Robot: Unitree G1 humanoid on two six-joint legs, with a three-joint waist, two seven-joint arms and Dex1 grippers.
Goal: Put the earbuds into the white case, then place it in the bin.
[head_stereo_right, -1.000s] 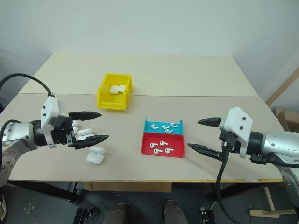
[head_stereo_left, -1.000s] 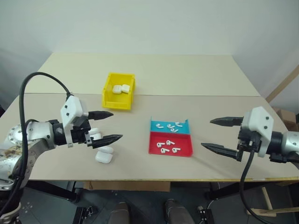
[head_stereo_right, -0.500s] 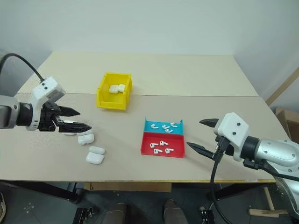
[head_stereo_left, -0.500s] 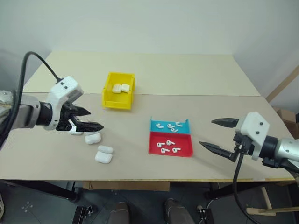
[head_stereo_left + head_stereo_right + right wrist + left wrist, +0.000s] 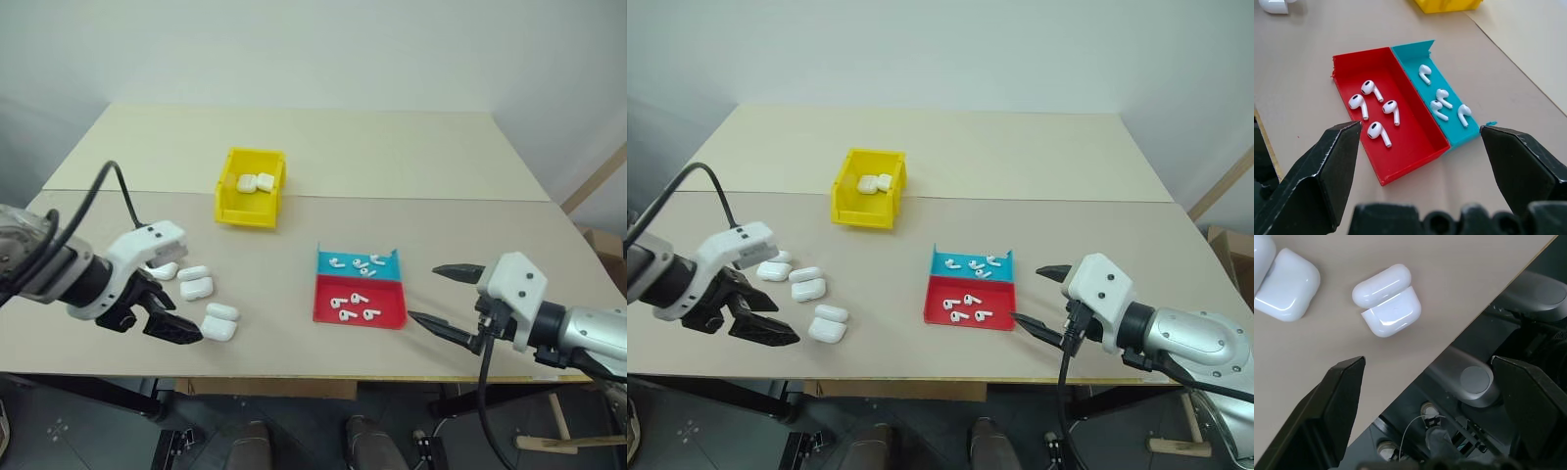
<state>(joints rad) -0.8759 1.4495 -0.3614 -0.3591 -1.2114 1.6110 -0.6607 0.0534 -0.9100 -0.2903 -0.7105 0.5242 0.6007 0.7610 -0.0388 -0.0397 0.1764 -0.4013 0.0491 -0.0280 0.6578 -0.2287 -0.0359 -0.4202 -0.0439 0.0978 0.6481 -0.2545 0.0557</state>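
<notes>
Near the table's front edge on the left, the left gripper (image 5: 167, 328) had swung down from level, pincer wide open and empty, ready to pick. The white case (image 5: 219, 323) lay just right of its fingertips. Right gripper (image 5: 441, 299), also open, hovered beside the earbuds (image 5: 355, 307).

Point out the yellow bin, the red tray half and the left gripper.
yellow bin (image 5: 242, 211), left eye view, front wall.
red tray half (image 5: 1413, 128), right wrist view, bare floor.
left gripper (image 5: 762, 318), right eye view, between fingertips.
</notes>
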